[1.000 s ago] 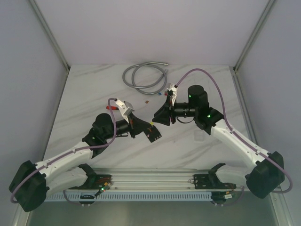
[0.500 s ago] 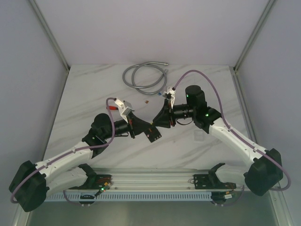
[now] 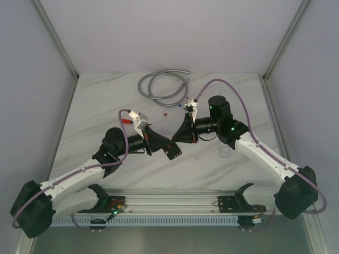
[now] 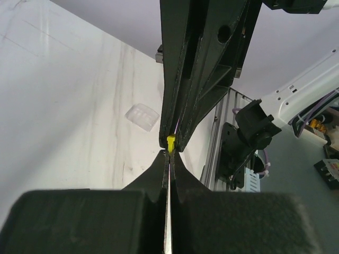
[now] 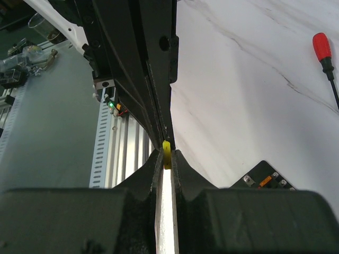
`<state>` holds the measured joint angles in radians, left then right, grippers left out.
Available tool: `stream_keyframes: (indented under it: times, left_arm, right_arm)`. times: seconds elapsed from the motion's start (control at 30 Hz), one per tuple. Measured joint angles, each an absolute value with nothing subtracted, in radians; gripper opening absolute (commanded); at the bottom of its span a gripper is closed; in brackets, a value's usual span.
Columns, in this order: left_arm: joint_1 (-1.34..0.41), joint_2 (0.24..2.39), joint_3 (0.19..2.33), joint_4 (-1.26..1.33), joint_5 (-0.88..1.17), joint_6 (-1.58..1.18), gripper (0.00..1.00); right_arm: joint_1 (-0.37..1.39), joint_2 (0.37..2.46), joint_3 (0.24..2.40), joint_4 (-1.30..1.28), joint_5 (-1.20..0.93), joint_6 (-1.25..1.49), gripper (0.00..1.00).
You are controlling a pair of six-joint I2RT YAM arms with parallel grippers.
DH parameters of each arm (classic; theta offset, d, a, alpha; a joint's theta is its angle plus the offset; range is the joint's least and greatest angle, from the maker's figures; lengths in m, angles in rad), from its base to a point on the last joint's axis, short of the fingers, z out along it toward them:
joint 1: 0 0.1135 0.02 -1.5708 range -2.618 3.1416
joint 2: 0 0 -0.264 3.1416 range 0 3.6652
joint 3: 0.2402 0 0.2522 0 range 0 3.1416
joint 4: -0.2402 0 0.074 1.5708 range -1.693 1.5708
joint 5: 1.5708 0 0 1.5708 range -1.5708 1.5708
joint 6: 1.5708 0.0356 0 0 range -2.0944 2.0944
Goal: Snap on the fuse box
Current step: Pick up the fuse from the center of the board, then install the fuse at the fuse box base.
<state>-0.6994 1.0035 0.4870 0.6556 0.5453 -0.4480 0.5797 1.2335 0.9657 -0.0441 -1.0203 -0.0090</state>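
Note:
The black fuse box (image 3: 172, 150) lies on the table just below the meeting gripper tips; its corner, with an orange fuse, shows in the right wrist view (image 5: 265, 180). My left gripper (image 3: 167, 142) and right gripper (image 3: 174, 137) meet tip to tip above it. A tiny yellow fuse (image 4: 170, 142) is pinched between them. In the left wrist view my left gripper (image 4: 170, 153) is shut with the fuse at its tips. In the right wrist view my right gripper (image 5: 166, 156) is shut on the same yellow fuse (image 5: 166, 151).
A clear square piece (image 4: 142, 116) lies on the table to the right (image 3: 224, 153). A red-handled screwdriver (image 5: 322, 48) lies by the left wrist. A grey coiled hose (image 3: 164, 84) sits at the back, with tiny loose fuses (image 3: 167, 112) near it.
My right gripper swung left and turned to meet the left gripper's tip, closing onto the yellow fuse. The left arm and the fuse box barely moved.

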Motion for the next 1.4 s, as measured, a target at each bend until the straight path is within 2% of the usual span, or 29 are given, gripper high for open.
stream_keyframes:
  times: [0.07, 0.13, 0.2, 0.27, 0.37, 0.6, 0.73, 1.03, 1.4]
  left_arm:
    - [-0.699, 1.003, 0.487, 0.655, 0.546, -0.448, 0.0]
    - [-0.699, 1.004, 0.487, 0.654, 0.546, -0.448, 0.01]
    - [-0.699, 1.004, 0.487, 0.65, 0.539, -0.448, 0.06]
    - [-0.699, 1.004, 0.487, 0.641, 0.52, -0.448, 0.22]
    - [-0.697, 1.001, 0.487, 0.611, 0.471, -0.449, 0.29]
    - [-0.645, 0.981, 0.435, 0.501, 0.268, -0.494, 0.52]
    - [-0.587, 0.982, 0.406, 0.435, 0.167, -0.562, 0.61]
    - [-0.513, 1.08, 0.398, 0.388, 0.088, -0.681, 0.72]
    - [-0.506, 1.219, 0.399, 0.389, 0.102, -0.742, 0.81]
  right_arm:
    - [0.579, 1.234, 0.966, -0.044, -1.023, -0.013, 0.0]
    - [0.579, 1.234, 0.966, -0.045, -1.023, -0.016, 0.0]
    - [0.58, 1.234, 0.966, -0.048, -1.019, -0.02, 0.0]
    - [0.58, 1.234, 0.966, -0.054, -1.002, -0.022, 0.0]
    - [0.582, 1.235, 0.966, -0.072, -0.946, -0.023, 0.0]
    - [0.612, 1.269, 0.966, -0.138, -0.64, 0.033, 0.0]
    - [0.68, 1.326, 0.966, -0.167, -0.418, 0.088, 0.0]
    - [0.82, 1.485, 0.966, -0.165, -0.077, 0.19, 0.0]
    - [0.875, 1.644, 1.02, -0.136, 0.08, 0.226, 0.0]
